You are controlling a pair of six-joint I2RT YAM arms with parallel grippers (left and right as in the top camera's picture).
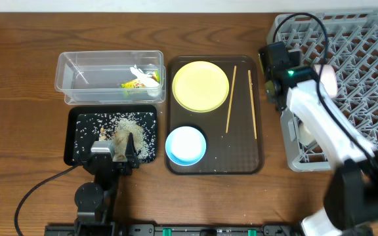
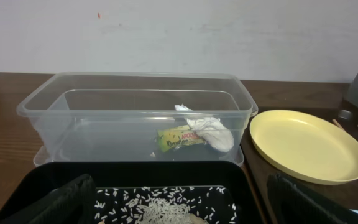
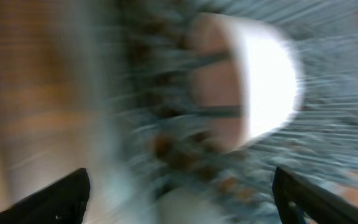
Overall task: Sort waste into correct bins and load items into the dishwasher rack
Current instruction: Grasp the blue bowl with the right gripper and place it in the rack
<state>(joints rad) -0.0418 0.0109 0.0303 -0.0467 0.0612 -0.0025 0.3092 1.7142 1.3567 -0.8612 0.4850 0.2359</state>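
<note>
1. the sorting looks finished. a green-and-orange snack wrapper (image 2: 179,138) and crumpled white paper (image 2: 213,130) lie inside the clear plastic rectangular tub (image 2: 135,84). loose white rice grains (image 1: 133,131) sit in the shallow black rectangular tray (image 1: 71,137).
2. loading appears to be the step in hand. a small pale pink cup (image 1: 327,78) lies in the large grey lattice dishwasher rack (image 1: 366,59), and what seems to be a white bowl (image 1: 306,133) shows partly under the arm.
3. the right hand (image 3: 180,183) is over the rack's left edge, fingers wide apart and empty; its view is badly blurred.
4. the left hand (image 2: 182,196) hangs over the near end of the black tray, fingers apart, gripping nothing.
5. not yet loaded: a pale yellow round plate (image 1: 200,85), a light blue bowl (image 1: 186,145) and two thin wooden chopsticks (image 1: 230,98), all on the dark brown serving tray (image 1: 241,154).
6. the next move likely calls for the right hand to reach left to the light blue bowl.
7. the worktop (image 1: 18,78) is brown wood; a pale wall (image 2: 229,31) stands at the far side.
</note>
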